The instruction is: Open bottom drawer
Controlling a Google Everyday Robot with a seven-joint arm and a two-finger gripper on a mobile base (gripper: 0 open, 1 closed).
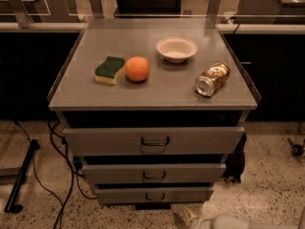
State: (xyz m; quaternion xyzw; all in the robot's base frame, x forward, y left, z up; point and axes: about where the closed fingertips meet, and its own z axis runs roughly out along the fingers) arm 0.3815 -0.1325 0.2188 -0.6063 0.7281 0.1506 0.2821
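Speckled floor (271,194) at the lower edge backs the pincer (189,218), just below the bottom drawer (155,195), its state unclear.

Down at 6 o'clock, just right of centre, the pincer (187,218) pokes in at the bottom edge, pale and low. Its white arm (233,222) runs off toward 5 o'clock, mostly cut off.

Grey metal cabinet top (157,88)
Green sponge (109,69) just left of round orange (137,68); white bowl (177,48) behind; dented metal can (212,79) near right edge. Gripper (188,217) low, before the grey bottom drawer (119,195).
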